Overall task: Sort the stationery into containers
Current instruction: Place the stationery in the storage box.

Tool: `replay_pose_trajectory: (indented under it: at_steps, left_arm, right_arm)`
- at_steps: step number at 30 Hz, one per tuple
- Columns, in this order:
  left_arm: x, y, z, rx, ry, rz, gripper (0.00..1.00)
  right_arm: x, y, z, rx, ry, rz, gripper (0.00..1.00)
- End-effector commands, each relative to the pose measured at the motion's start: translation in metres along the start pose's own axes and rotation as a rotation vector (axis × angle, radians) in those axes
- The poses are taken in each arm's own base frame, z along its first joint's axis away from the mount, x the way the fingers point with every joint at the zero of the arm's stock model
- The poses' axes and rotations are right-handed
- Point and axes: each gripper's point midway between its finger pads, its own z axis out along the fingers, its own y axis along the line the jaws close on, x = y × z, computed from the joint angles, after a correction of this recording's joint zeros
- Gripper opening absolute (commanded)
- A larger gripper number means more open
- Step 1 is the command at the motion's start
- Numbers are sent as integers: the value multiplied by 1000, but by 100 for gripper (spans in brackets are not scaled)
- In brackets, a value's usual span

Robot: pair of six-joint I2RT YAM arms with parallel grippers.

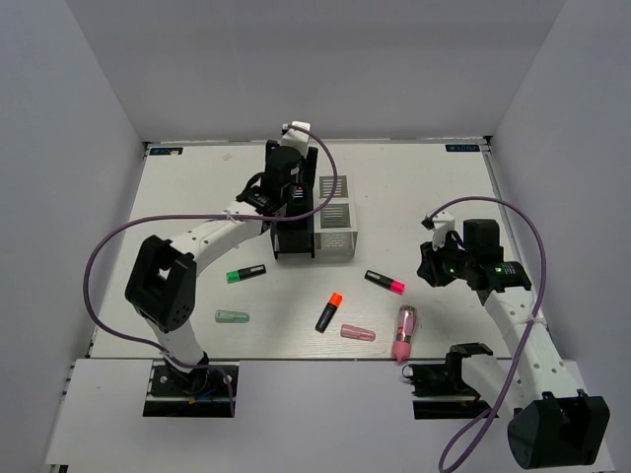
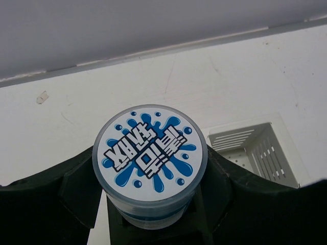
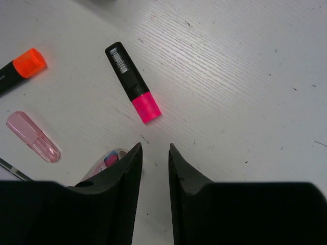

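Lidded tub [image 2: 149,166], blue-white: clamped between the left jaws, which stand wide. Right jaws: narrowly apart, holding nothing, above the surface [image 3: 245,76] near the pink-capped highlighter [image 3: 133,81].

Left gripper [image 2: 150,191] full; right gripper [image 3: 154,153] ajar

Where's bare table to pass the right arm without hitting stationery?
Bare: far right, between the white box and the right edge of the table; also the far left corner beside the black box. Crowded: the strip before the boxes, green highlighter through pink-clear tube.
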Motion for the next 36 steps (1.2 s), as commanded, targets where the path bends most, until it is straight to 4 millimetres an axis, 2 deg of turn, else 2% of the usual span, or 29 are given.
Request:
replay_pose_trajectory:
  at_steps: [1, 9, 12, 18, 36]
  left_arm:
    - [-30, 10, -2, -40, -106, -56, 0]
    - [-21, 20, 8, -88, -127, -96, 0]
    - [-20, 20, 10, -91, -123, -94, 0]
    - [-3, 20, 17, -101, -86, -84, 0]
    - [20, 16, 30, -106, -39, -121, 0]
  right_arm:
    - [-6, -1, 0, 3, -27, -13, 31]
    - [-6, -2, 1, 6, -26, -13, 31]
    - [-5, -2, 1, 6, -23, -14, 31]
    - [-5, -3, 1, 12, -22, -11, 32]
    - [-4, -6, 1, 27, -18, -12, 34]
